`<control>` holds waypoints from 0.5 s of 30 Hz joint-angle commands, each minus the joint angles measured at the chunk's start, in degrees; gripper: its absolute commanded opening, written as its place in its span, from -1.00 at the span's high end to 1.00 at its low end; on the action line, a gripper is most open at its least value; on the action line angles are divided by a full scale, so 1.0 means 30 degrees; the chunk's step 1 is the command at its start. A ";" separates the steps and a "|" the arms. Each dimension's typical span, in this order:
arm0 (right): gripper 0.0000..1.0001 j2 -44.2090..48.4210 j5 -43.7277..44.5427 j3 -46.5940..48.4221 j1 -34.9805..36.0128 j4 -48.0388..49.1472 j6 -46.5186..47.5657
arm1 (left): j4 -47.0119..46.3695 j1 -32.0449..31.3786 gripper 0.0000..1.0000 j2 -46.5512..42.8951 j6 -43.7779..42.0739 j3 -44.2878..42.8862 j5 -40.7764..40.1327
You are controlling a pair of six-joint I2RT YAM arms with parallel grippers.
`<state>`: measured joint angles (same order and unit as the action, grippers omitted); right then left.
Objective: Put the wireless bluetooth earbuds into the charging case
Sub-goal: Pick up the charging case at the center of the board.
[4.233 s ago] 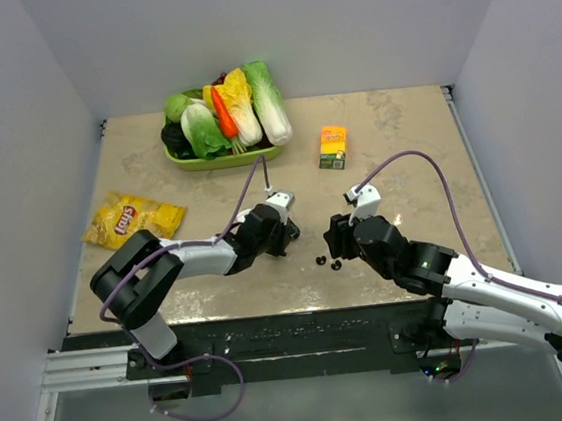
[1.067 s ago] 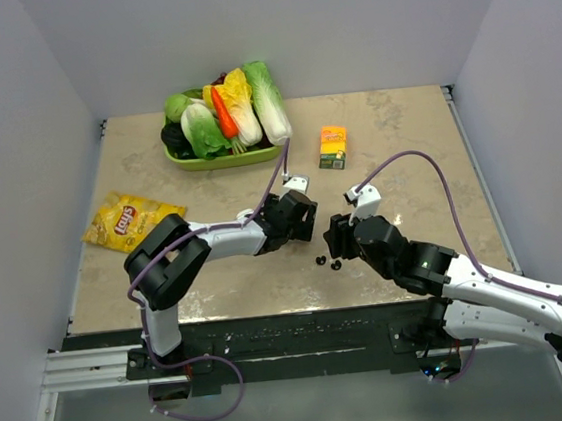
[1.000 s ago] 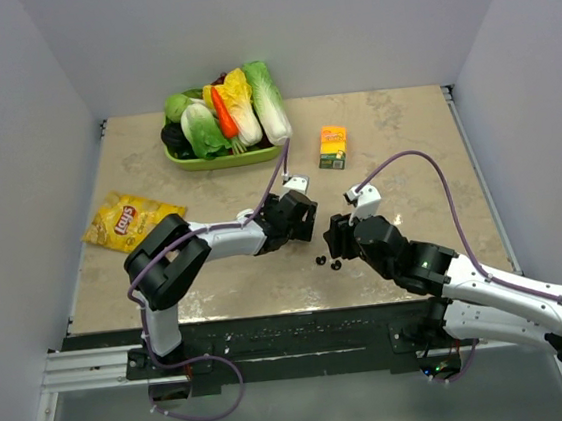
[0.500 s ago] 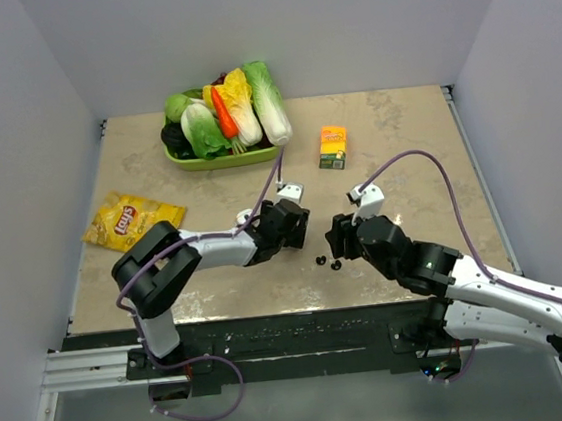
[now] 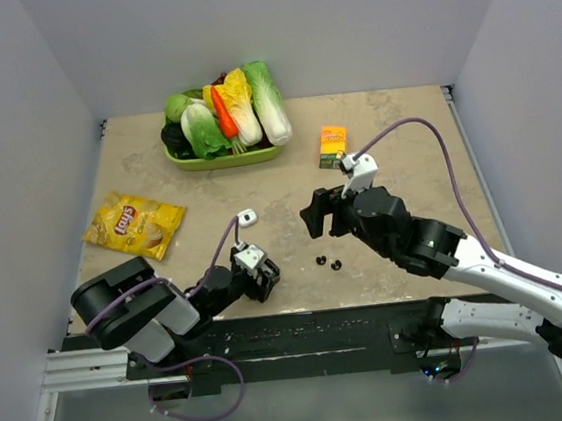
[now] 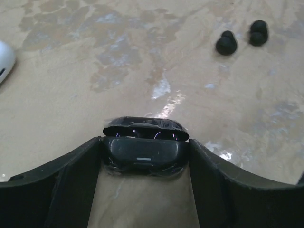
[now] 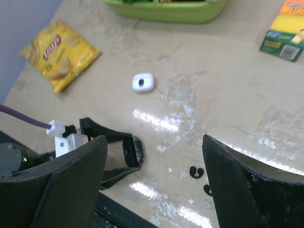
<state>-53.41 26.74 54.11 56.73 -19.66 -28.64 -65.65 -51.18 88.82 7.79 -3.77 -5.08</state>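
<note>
The charging case (image 6: 144, 153) is small, black and glossy, with its lid slightly ajar. My left gripper (image 6: 145, 142) is shut on it, one finger on each side, low over the table near the front edge (image 5: 259, 278). Two tiny black earbuds (image 5: 321, 261) (image 5: 336, 264) lie bare on the table to the right of the case, also seen in the left wrist view (image 6: 226, 43) (image 6: 258, 33). My right gripper (image 5: 324, 216) hangs above and behind them, open and holding nothing (image 7: 154, 142). Below it lie the earbuds (image 7: 196, 172) and the held case (image 7: 132, 151).
A small white rounded object (image 5: 246, 216) lies behind the left gripper. A yellow chips bag (image 5: 131, 222) sits at the left. A green basket of vegetables (image 5: 223, 158) and a small orange-and-green carton (image 5: 333, 147) stand at the back.
My left arm has drawn back from the table's middle to the front edge, carrying the case. My right gripper has risen, moved back and opened wider. The white object now shows.
</note>
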 commanded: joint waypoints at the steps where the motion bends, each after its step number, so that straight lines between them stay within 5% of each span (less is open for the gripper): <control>1: -0.67 -0.1210 -0.3167 0.0218 0.0045 0.0311 0.0641 | -1.4329 -0.0167 1.00 0.0337 -0.2097 0.0086 0.4181; 15: -0.63 -0.3496 -0.5134 -0.0721 0.0016 0.1484 0.0641 | -1.4299 -0.0197 1.00 -0.3735 -0.2832 -0.0032 0.6293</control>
<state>-63.37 13.72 52.51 56.73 -18.37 -27.31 -71.64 -51.51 79.72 0.80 -3.51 11.14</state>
